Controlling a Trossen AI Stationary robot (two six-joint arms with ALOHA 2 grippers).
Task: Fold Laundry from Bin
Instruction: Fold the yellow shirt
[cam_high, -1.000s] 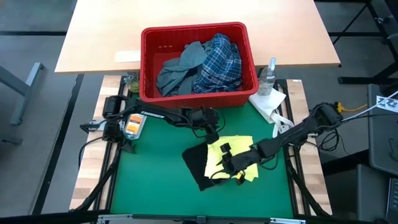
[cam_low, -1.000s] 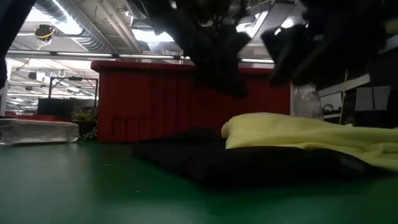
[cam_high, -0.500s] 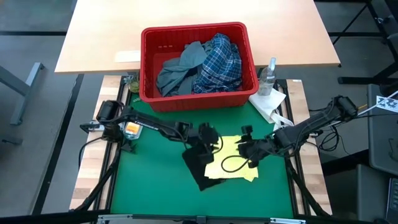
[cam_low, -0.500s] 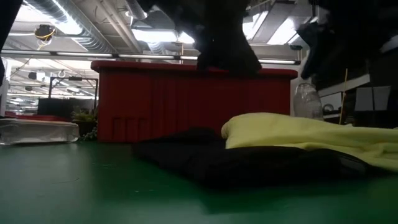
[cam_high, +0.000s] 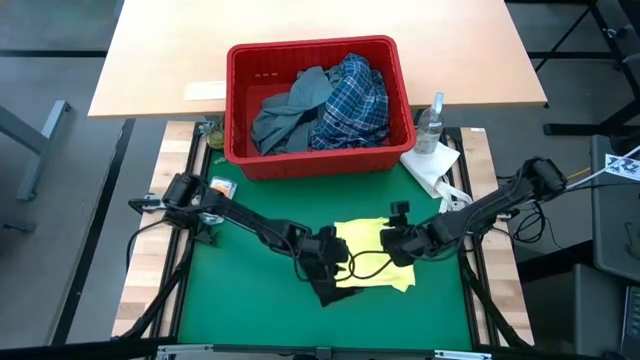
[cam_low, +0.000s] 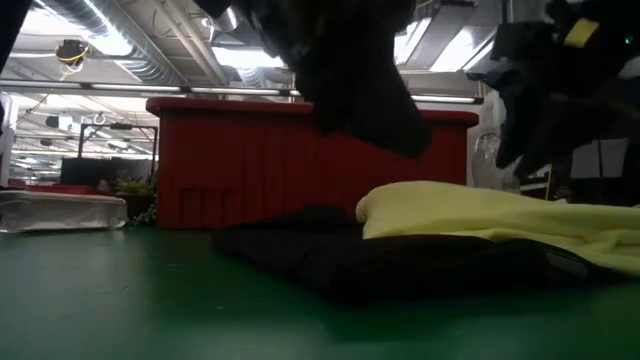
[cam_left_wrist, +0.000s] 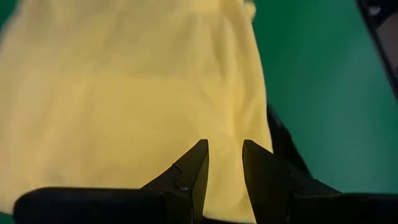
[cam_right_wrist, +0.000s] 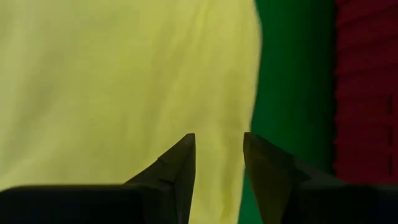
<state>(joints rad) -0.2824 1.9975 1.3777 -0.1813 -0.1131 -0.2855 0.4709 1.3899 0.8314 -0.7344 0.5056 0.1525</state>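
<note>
A clear spray bottle (cam_high: 432, 123) stood upright next to the red bin. Just beside it lay a white paper towel (cam_high: 432, 165), at the green mat's (cam_high: 235, 295) corner.

Yellow garment (cam_high: 375, 250) on navy garment (cam_high: 322, 290); red bin (cam_high: 318, 158) holds blue-white plaid shirt (cam_high: 352, 100).

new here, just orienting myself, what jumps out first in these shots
The yellow garment lies on the green mat over a dark navy garment, with the left gripper and right gripper open just above it. Behind stands the red bin holding a plaid shirt.
</note>
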